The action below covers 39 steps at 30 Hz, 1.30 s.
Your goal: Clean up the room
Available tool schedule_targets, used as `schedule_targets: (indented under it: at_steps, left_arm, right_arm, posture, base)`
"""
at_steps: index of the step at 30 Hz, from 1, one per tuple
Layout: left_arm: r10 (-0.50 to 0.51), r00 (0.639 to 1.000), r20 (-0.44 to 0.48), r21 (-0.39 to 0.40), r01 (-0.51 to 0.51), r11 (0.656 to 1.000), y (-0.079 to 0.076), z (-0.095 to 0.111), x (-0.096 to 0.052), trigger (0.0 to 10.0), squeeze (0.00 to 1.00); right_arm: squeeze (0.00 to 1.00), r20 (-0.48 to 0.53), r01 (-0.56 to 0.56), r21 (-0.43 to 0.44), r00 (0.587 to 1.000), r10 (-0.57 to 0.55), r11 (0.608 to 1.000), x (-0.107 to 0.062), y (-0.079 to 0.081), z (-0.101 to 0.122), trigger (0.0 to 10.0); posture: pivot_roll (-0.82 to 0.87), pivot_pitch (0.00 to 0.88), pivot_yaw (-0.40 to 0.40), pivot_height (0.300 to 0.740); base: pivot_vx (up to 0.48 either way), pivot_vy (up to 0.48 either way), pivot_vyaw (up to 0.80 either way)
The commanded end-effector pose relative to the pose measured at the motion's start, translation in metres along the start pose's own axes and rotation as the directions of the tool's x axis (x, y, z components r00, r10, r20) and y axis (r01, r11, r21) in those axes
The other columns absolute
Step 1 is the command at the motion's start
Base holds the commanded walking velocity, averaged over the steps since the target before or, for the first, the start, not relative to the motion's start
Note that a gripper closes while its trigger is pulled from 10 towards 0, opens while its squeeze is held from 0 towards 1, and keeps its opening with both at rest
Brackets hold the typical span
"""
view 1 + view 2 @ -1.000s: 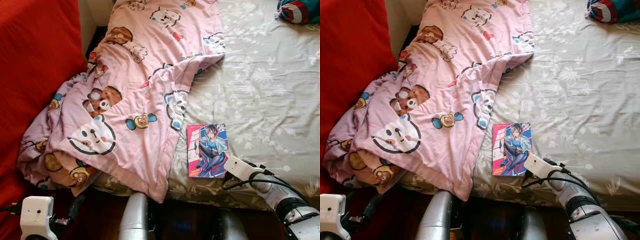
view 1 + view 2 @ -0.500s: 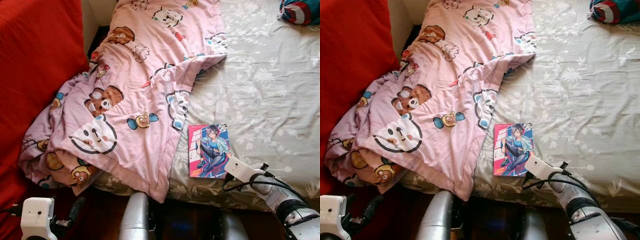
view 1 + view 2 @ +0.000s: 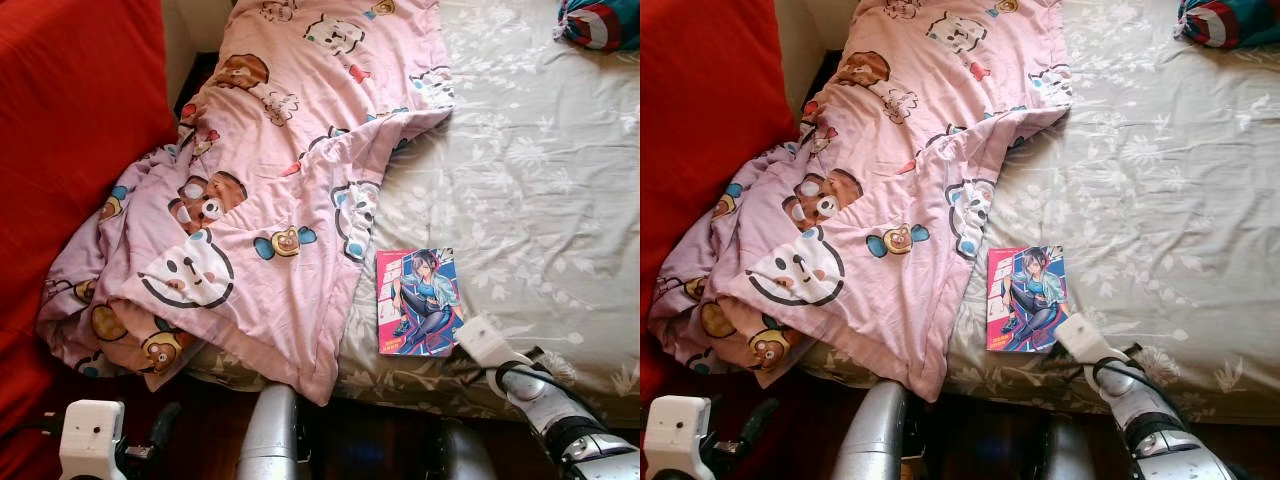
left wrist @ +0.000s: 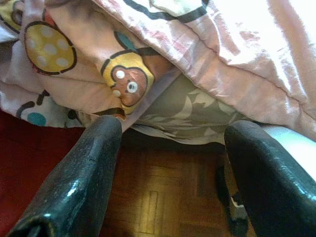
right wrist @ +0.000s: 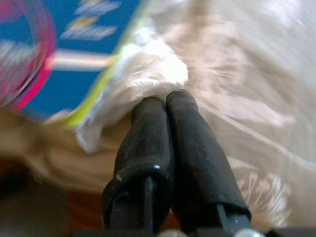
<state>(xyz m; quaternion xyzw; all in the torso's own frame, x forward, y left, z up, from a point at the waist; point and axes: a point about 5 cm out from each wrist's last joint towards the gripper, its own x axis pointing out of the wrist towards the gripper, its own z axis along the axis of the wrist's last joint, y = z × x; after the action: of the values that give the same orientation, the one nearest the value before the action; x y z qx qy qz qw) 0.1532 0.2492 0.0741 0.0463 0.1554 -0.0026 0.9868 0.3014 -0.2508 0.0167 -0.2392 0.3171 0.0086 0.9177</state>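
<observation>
A comic book (image 3: 417,301) with a blue and pink cover lies flat on the bed near its front edge. My right gripper (image 5: 165,98) is shut, its tips on a crumpled see-through wrapper beside the book's corner (image 5: 89,64). Its white wrist housing (image 3: 483,342) sits just right of the book's lower right corner. A pink cartoon-print blanket (image 3: 270,200) is crumpled over the bed's left side and hangs over the front edge. My left gripper (image 4: 173,131) is open, held above the bed's height, in front of the blanket's hanging edge (image 4: 123,84).
The grey floral sheet (image 3: 530,180) covers the rest of the bed. A red upholstered surface (image 3: 70,120) rises at the left. A red, white and blue bundle (image 3: 600,22) lies at the far right corner. Dark wood floor (image 4: 163,197) runs under the bed edge.
My right arm has drawn back toward the bed's front edge, off the book's lower corner, and a crumpled see-through wrapper lies near it. The left wrist has shifted slightly right.
</observation>
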Motion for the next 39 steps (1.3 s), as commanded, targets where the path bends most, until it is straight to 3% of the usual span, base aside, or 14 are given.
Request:
schedule_targets:
  at_steps: [1,4,5,6,12,13,17,19,20,23,28,35,36,39]
  left_arm:
    - [0.044,0.998,-0.038,-0.002,-0.044,0.999,0.006,-0.012,0.001,10.0,0.00]
    - [0.067,0.997,-0.026,-0.014,-0.067,0.998,0.009,-0.013,0.011,10.0,0.00]
    - [0.067,0.997,-0.026,-0.014,-0.067,0.998,0.009,-0.013,0.011,10.0,0.00]
    - [0.075,0.997,-0.021,-0.020,-0.075,0.997,0.009,-0.015,0.020,10.0,0.00]
    - [0.095,0.995,-0.019,-0.045,-0.096,0.994,0.009,-0.024,0.037,10.0,0.00]
    - [0.108,0.994,-0.018,-0.055,-0.108,0.993,0.009,-0.027,0.044,10.0,0.00]
    - [0.146,0.989,-0.025,-0.094,-0.148,0.985,0.012,-0.032,0.058,10.0,0.00]
    - [0.146,0.989,-0.025,-0.094,-0.148,0.985,0.012,-0.032,0.058,10.0,0.00]
    - [0.172,0.984,-0.041,-0.122,-0.176,0.977,0.013,-0.039,0.066,10.0,0.00]
    - [0.186,0.981,-0.056,-0.146,-0.192,0.970,0.012,-0.044,0.074,10.0,0.00]
    - [0.181,0.974,-0.138,-0.164,-0.202,0.965,0.001,-0.066,0.084,10.0,0.00]
    - [0.182,0.959,-0.215,-0.168,-0.220,0.961,-0.004,-0.085,0.083,10.0,0.00]
    - [0.180,0.952,-0.248,-0.165,-0.224,0.960,-0.005,-0.090,0.082,10.0,0.00]
    - [0.179,0.938,-0.297,-0.158,-0.233,0.960,-0.005,-0.098,0.081,10.0,0.00]
  right_arm:
    - [0.00,0.035,0.033,0.147,0.999,-0.038,0.989,-0.002,0.004,-0.005,0.0]
    - [0.00,0.100,0.074,0.295,0.989,-0.108,0.953,-0.004,0.002,-0.003,0.0]
    - [0.00,0.100,0.074,0.295,0.989,-0.108,0.953,-0.004,0.002,-0.003,0.0]
    - [0.00,0.142,0.073,0.376,0.980,-0.136,0.924,-0.006,0.006,-0.004,0.0]
    - [0.00,0.244,0.020,0.472,0.958,-0.152,0.881,-0.016,0.030,-0.013,0.0]
    - [0.00,0.267,0.011,0.529,0.947,-0.178,0.849,-0.021,0.037,-0.017,0.0]
    - [0.00,0.280,-0.015,0.610,0.939,-0.198,0.792,-0.028,0.050,-0.024,0.0]
    - [0.00,0.280,-0.015,0.610,0.939,-0.198,0.792,-0.028,0.050,-0.024,0.0]
    - [0.00,0.257,-0.021,0.639,0.948,-0.187,0.769,-0.029,0.057,-0.030,10.0]
    - [0.00,0.224,-0.020,0.670,0.959,-0.176,0.742,-0.028,0.061,-0.034,10.0]
    - [0.00,0.125,0.001,0.671,0.986,-0.114,0.741,-0.022,0.066,-0.043,10.0]
    - [0.00,-0.015,0.047,0.708,0.999,-0.052,0.705,-0.024,0.076,-0.064,10.0]
    - [0.00,-0.043,0.056,0.687,0.998,-0.037,0.725,-0.025,0.078,-0.069,10.0]
    - [0.00,-0.099,0.092,0.684,0.995,-0.033,0.723,-0.027,0.079,-0.078,10.0]
  posture:
    - [0.23,0.208,0.086,0.624]
    - [0.20,0.171,0.078,0.624]
    - [0.20,0.171,0.078,0.624]
    - [0.18,0.141,0.073,0.624]
    - [0.12,0.072,0.067,0.624]
    - [0.10,0.038,0.061,0.624]
    - [0.07,0.000,0.049,0.624]
    - [0.07,0.000,0.049,0.624]
    - [0.05,0.000,0.038,0.624]
    - [0.04,0.000,0.034,0.624]
    - [0.03,0.000,0.010,0.648]
    - [0.03,0.000,-0.004,0.678]
    - [0.03,0.000,-0.007,0.688]
    - [0.03,0.000,-0.010,0.703]
  base:
    - [0.000,0.000,0.00]
    - [0.000,0.000,0.00]
    - [0.000,0.000,0.00]
    - [0.000,0.000,0.00]
    - [0.000,0.000,0.00]
    - [0.000,0.000,0.00]
    - [0.000,0.000,0.00]
    - [0.000,0.000,0.00]
    - [0.000,0.000,0.00]
    - [0.000,0.000,0.00]
    - [0.000,0.000,0.00]
    - [0.000,0.000,0.00]
    - [0.000,0.000,0.00]
    - [0.000,0.000,0.00]
